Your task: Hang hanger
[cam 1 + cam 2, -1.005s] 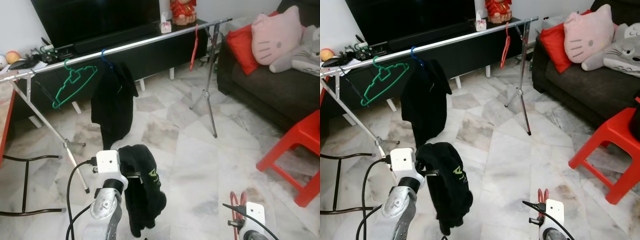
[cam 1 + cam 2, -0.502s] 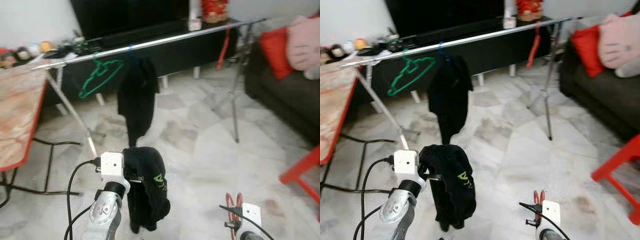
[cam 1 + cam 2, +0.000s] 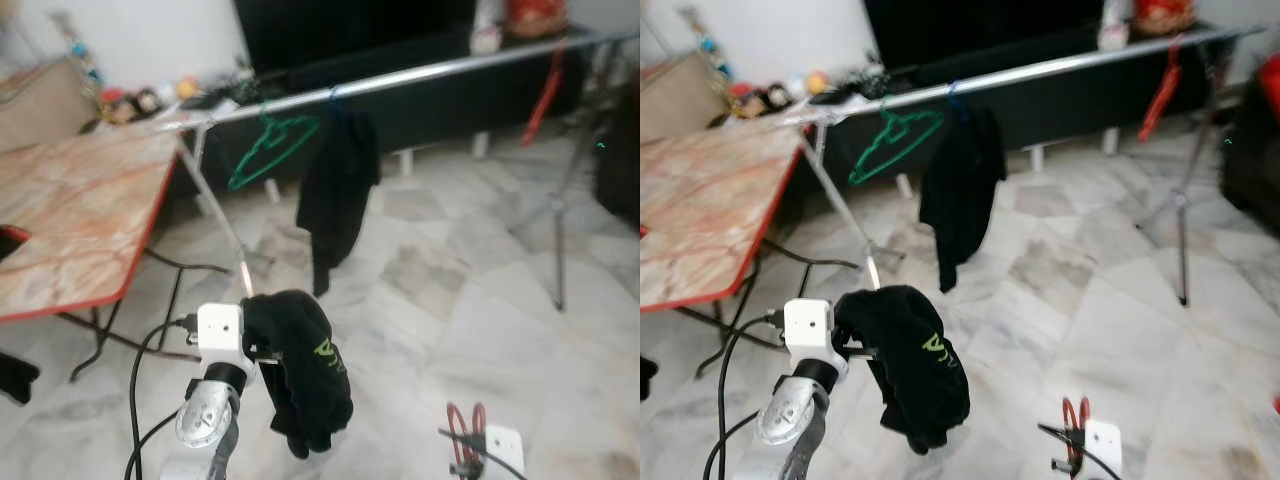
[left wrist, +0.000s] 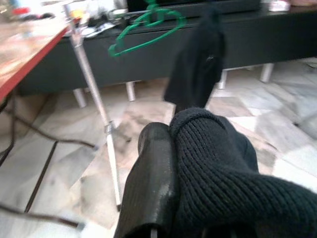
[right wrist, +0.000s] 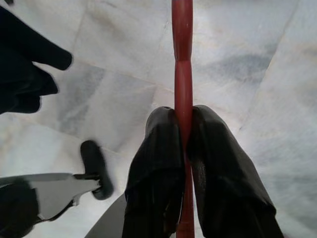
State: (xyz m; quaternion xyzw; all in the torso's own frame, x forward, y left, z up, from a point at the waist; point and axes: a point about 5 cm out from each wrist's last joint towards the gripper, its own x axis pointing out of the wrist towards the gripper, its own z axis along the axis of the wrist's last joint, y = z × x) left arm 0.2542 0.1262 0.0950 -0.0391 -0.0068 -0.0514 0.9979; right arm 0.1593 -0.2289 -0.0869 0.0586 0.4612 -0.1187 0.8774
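My right gripper [image 5: 183,116] is shut on a thin red hanger [image 5: 183,59], whose bar runs straight between the two fingers [image 5: 158,148]; its red loop [image 3: 462,432] shows low at the right, above the floor. My left gripper [image 4: 171,135] is shut on a black knit garment [image 3: 305,375] with a green mark, which drapes over it and hides one finger. Ahead stands a long silver clothes rail [image 3: 420,75]. It carries a green hanger [image 3: 268,150], a black top on a blue hanger [image 3: 337,195] and another red hanger [image 3: 540,85].
A marble-patterned table with a red edge [image 3: 70,225] and black legs stands at the left, close to the rail's splayed leg [image 3: 225,225]. Behind the rail is a low black TV cabinet [image 3: 440,105]. Pale marble floor [image 3: 480,300] lies between me and the rail.
The camera has swung left: the table has come into view, and the sofa and red stool have almost slid out. Both grippers keep their hold.
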